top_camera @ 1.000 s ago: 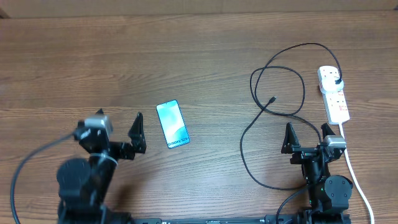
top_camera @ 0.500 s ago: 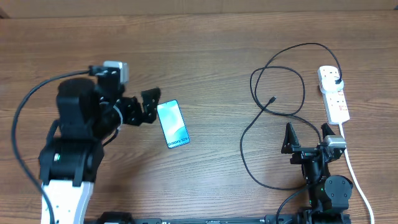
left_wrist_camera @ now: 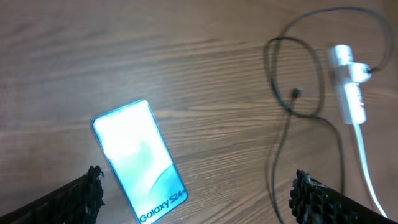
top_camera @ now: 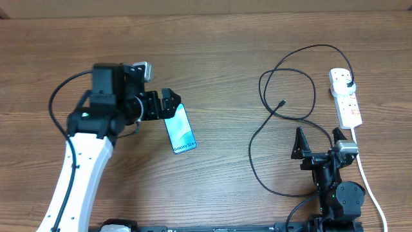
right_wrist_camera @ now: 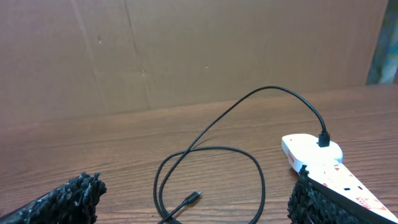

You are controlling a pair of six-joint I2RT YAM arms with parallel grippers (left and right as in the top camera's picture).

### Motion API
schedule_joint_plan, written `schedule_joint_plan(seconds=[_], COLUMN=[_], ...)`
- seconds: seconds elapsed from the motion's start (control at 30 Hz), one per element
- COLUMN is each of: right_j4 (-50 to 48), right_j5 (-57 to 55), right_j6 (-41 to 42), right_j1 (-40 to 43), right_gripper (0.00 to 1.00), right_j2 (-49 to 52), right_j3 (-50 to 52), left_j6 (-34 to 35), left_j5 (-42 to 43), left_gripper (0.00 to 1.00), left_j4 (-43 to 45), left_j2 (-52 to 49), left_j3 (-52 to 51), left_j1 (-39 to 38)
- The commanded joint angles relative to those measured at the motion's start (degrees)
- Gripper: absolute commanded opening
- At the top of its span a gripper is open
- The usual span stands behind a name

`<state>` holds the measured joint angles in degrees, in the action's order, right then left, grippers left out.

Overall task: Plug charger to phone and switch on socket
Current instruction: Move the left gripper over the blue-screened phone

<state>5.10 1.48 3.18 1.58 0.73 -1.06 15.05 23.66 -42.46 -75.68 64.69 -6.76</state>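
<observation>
The phone lies flat on the wooden table with its blue screen lit; it also shows in the left wrist view. My left gripper is open and hovers over the phone's top end, holding nothing. The black charger cable loops at the right, its connector tip lying loose. Its black plug sits in the white socket strip at the far right. My right gripper is open and empty, near the front edge and short of the cable loop.
The strip's thick white cord runs down past my right arm to the front edge. A brown cardboard wall stands behind the table. Bare wood lies between the phone and the cable.
My left arm has swung up from the front left and moved right, so its open gripper now hovers over the phone's top end. The right arm, phone and cable have not moved.
</observation>
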Motion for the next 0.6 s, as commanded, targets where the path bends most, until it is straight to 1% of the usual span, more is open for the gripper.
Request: schedule_joint_plan(seconds=[0.0, 0.13, 0.23, 0.37, 0.57], right_j4=[-0.4, -0.4, -0.4, -0.4, -0.4], right_j5=[-0.2, -0.2, -0.2, -0.2, -0.2], right_j6=[-0.1, -0.1, -0.1, -0.1, -0.1], right_j1=[0.3, 0.3, 0.3, 0.3, 0.3], right_gripper=[1.0, 1.0, 1.0, 1.0, 1.0], right_j2=[-0.4, -0.4, -0.4, -0.4, -0.4], right_j3=[0.6, 0.6, 0.6, 0.6, 0.6], left_j6=[7.9, 11.0, 12.8, 15.0, 15.0], left_j5=[-12.1, -23.6, -28.4, -28.8, -28.7], left_gripper=[1.0, 1.0, 1.0, 1.0, 1.0], left_j4=[-1.1, -5.2, -9.1, -15.2, -24.1], left_j2=[-1.2, -4.2, -7.6, -14.0, -24.0], left_j3=[2.3, 7.1, 12.1, 19.3, 28.9], left_j1=[-4.9, -11.6, -14.4, -14.5, -14.3])
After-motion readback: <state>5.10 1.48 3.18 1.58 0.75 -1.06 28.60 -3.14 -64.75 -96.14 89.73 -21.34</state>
